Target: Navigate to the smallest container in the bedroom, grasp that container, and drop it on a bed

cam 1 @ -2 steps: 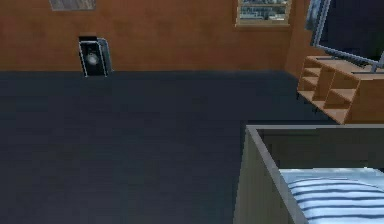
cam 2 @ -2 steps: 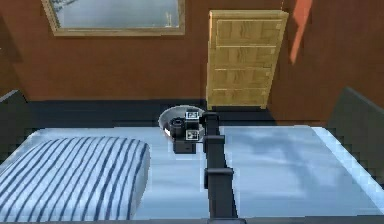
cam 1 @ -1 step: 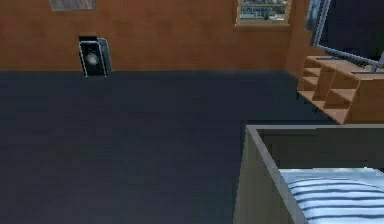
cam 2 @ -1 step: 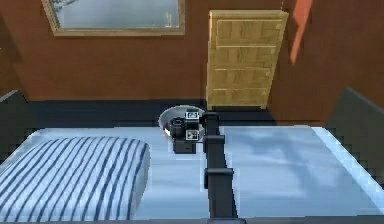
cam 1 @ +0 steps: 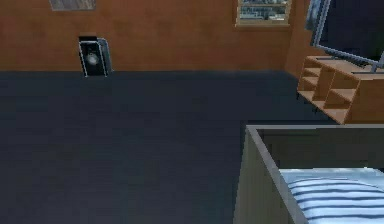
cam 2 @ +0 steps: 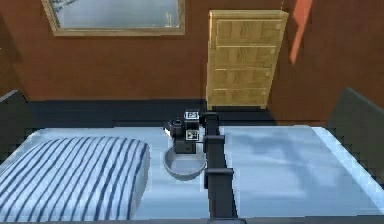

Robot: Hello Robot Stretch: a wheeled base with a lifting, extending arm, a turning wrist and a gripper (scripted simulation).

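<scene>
In the arm side view a bed (cam 2: 290, 160) with a pale blue sheet spans the lower half, and a blue-and-white striped cover (cam 2: 75, 180) lies on its left part. My arm (cam 2: 215, 170) reaches out over the mattress. My gripper (cam 2: 173, 132) carries the two white marker squares (cam 2: 196, 125). A grey bowl-shaped container (cam 2: 184, 163) sits just below the gripper against the sheet. I cannot tell whether the gripper holds it or whether it lies on the bed. The forward view's lower right holds a corner of the bed (cam 1: 262, 165) with striped bedding (cam 1: 335, 195).
Beyond the bed in the arm side view stand a wooden dresser (cam 2: 243, 58) and a window (cam 2: 115, 14) on the brown wall. The forward view has open dark floor (cam 1: 130, 130), a small black framed object (cam 1: 93, 57) against the far wall, a wooden shelf unit (cam 1: 335, 88) and a dark screen (cam 1: 352, 28).
</scene>
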